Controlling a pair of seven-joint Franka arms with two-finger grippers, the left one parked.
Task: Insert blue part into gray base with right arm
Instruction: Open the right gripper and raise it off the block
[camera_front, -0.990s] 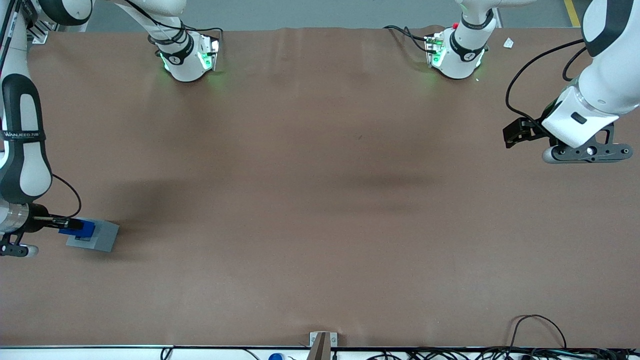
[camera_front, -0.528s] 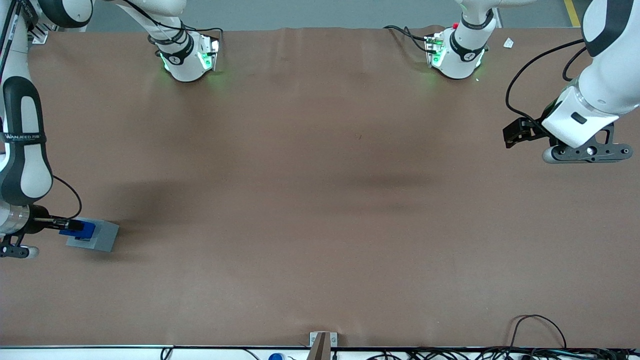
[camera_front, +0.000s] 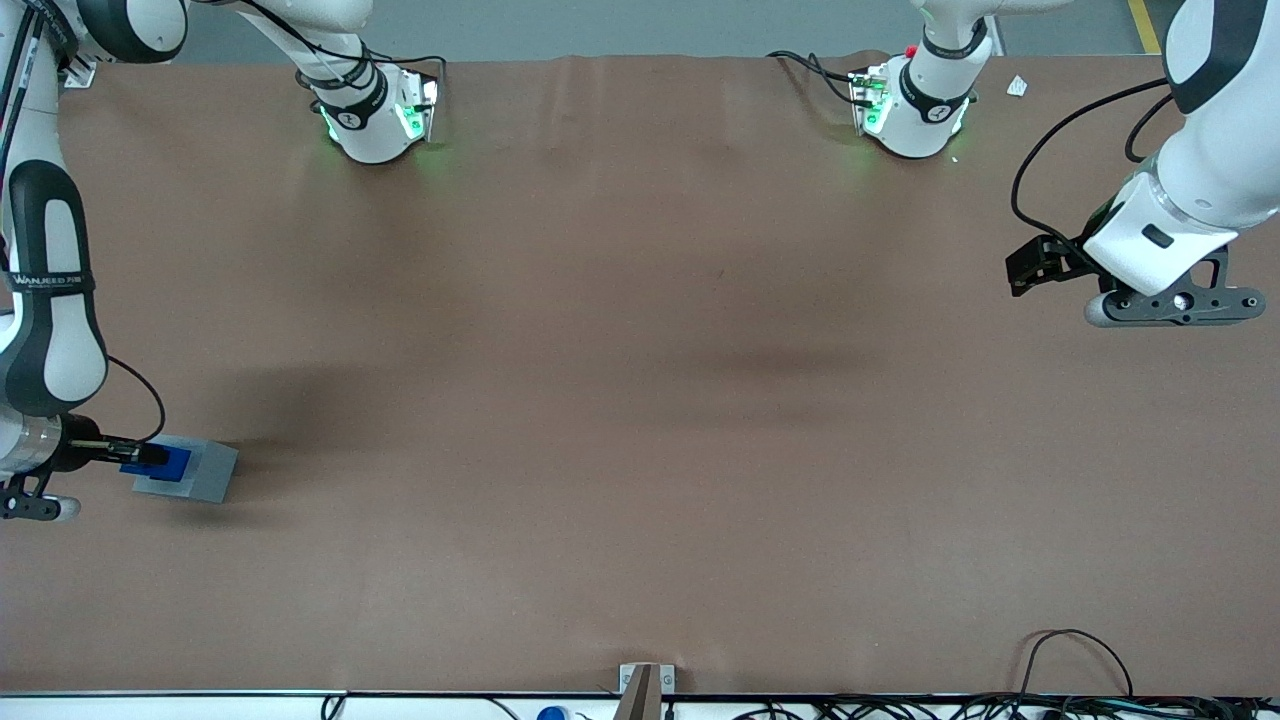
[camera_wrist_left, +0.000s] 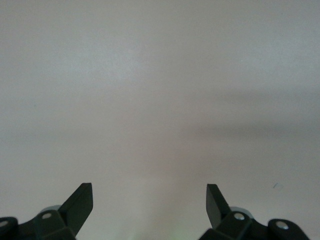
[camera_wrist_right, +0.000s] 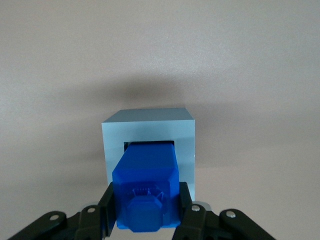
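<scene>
blue part (camera_wrist_right: 145, 187): glossy plastic block, octagonal stub on top, lower end in square recess | gray base (camera_wrist_right: 148, 131): matte boxy block on brown counter (camera_front: 640, 400), toward working arm's end | tool (camera_wrist_right: 145, 210): closed on blue part, both fingers touching its sides

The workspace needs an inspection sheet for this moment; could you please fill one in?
Surface: brown table cover, faint creases and shadows.
Job's things: blue part held over the gray base, its lower end at the base's square recess; whether seated cannot be told.
Clutter: small white scrap near the parked arm's end.
Grippers: gripper shut on the blue part, directly above the base.
Cables: black cables along the table edge nearest the front camera.
Surroundings: two arm bases with green lights.
</scene>
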